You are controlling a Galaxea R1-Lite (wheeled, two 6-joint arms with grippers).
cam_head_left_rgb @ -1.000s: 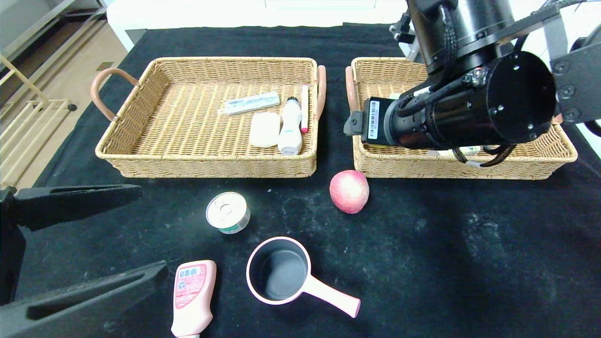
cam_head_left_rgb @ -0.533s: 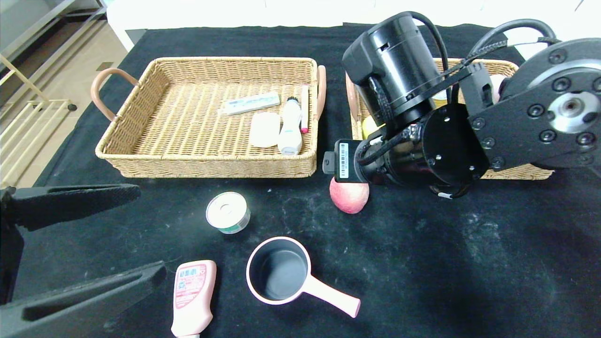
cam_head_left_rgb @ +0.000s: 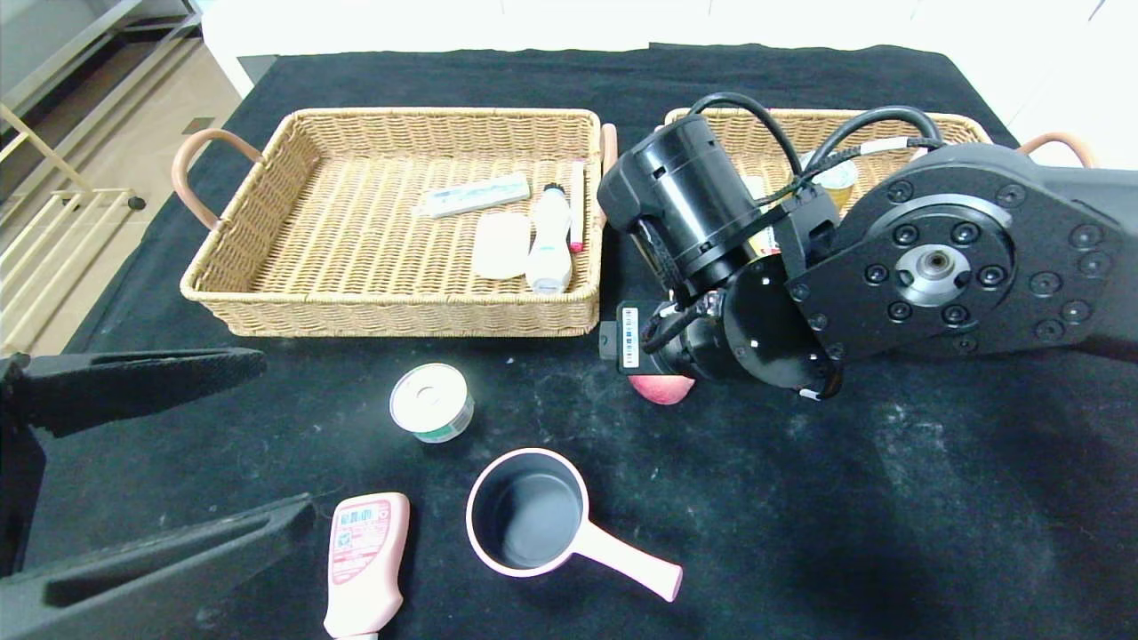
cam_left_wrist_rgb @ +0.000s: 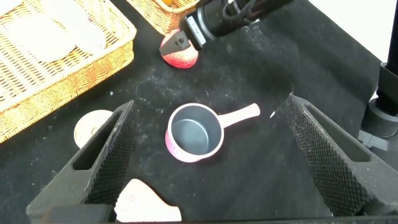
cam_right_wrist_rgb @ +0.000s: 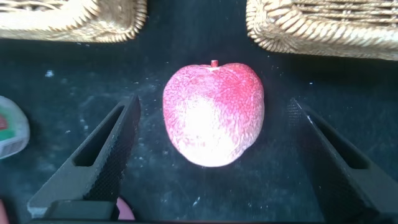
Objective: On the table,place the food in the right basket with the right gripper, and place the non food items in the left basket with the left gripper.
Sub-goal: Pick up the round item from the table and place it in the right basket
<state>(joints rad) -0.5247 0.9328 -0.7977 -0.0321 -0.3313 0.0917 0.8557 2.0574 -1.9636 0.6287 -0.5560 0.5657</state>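
Note:
A red apple [cam_right_wrist_rgb: 213, 114] lies on the black table just in front of the gap between the two baskets. My right gripper [cam_right_wrist_rgb: 213, 107] is open, one finger on each side of the apple with gaps left. In the head view the right wrist [cam_head_left_rgb: 711, 338] covers most of the apple [cam_head_left_rgb: 660, 390]. My left gripper [cam_head_left_rgb: 286, 436] hangs open at the near left facing the pink saucepan [cam_left_wrist_rgb: 196, 132], holding nothing. A pink bottle [cam_head_left_rgb: 364, 560] and a round tin can [cam_head_left_rgb: 431, 402] lie nearby. The left basket [cam_head_left_rgb: 391, 316] holds a soap bar, a white device, a box and a pen.
The right basket [cam_head_left_rgb: 956, 124] stands behind my right arm, with a cup [cam_head_left_rgb: 840, 173] showing inside it. The saucepan's handle [cam_head_left_rgb: 631, 569] points toward the near right. The table's right front is bare black cloth.
My right arm has swung out of the right basket and come down toward the front, so its open jaws now flank the apple. The left arm has stayed still.

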